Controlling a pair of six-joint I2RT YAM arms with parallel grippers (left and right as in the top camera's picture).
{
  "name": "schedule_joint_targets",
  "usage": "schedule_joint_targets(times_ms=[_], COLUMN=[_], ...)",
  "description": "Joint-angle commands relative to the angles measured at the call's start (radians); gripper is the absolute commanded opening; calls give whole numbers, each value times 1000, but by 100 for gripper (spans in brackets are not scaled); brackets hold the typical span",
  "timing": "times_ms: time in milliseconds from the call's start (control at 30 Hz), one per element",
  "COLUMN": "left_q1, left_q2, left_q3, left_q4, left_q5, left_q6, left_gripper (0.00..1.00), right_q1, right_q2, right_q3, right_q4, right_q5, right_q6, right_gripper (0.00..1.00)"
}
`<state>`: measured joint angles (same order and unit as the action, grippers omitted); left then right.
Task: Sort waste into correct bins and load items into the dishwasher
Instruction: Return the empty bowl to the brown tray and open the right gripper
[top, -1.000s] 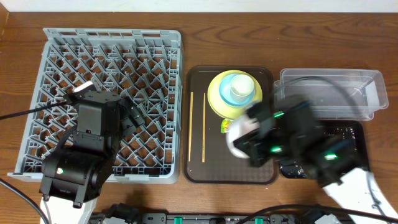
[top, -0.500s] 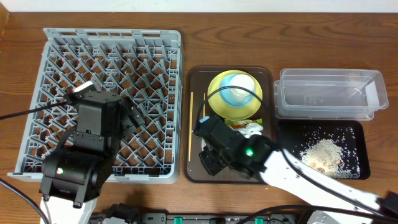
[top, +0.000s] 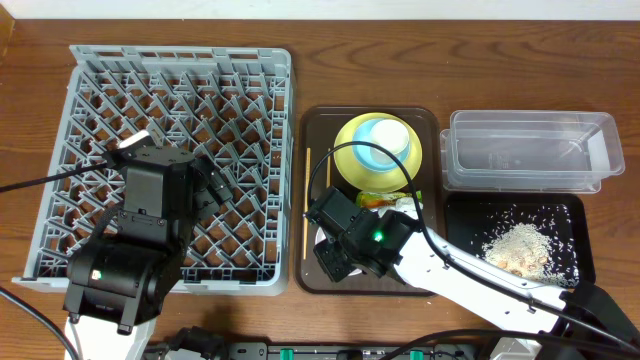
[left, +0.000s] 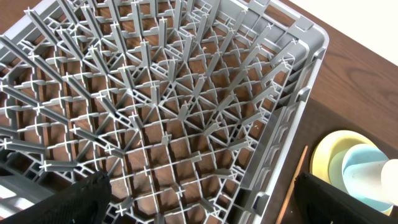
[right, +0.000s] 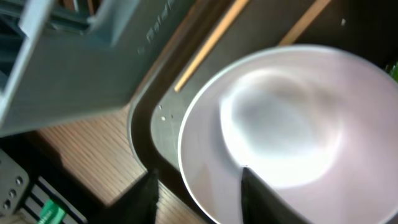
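Ok, right gripper (right: 198, 180) jaws parted, straddling the white bowl (right: 280, 118) rim, one finger inside, one outside, not clamped. Bowl sits on the brown tray (right: 163, 127) beneath; chopsticks (right: 211, 43) just beyond. Left gripper (left: 202, 190) wide open, empty, above the dish rack (left: 186, 93).

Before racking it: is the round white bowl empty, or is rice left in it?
Empty. In the right wrist view the round white bowl shows a bare inside, no rice.

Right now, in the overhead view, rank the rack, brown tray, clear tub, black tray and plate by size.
1. rack
2. brown tray
3. clear tub and black tray: they look alike, so not ranked
4. plate
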<state>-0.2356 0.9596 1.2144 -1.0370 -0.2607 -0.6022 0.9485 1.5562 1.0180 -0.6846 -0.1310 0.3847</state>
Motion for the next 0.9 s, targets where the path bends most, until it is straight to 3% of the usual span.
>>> schedule_joint_targets(times_ms=[0,233,467,867], left_q1=[6,6,6,6], left_q2=[2,2,2,2], left_q3=[14,14,14,14], left_q4=[-2,-2,-2,-2], left_q5=[-1,-2,-1,-1], left_q6=[3,3,3,3], left_gripper=[95,95,95,95], right_q1=[11,-25,-217,-349], right_q2=[-22,-153,-365,-357], right_q3=[14,27,31,30], right_q4=[-12,-19,-252,-309], right_q5=[-9,-9,-8,82], right_q6=[-1,-7,-24,-120], right_gripper=[49,57,63,67])
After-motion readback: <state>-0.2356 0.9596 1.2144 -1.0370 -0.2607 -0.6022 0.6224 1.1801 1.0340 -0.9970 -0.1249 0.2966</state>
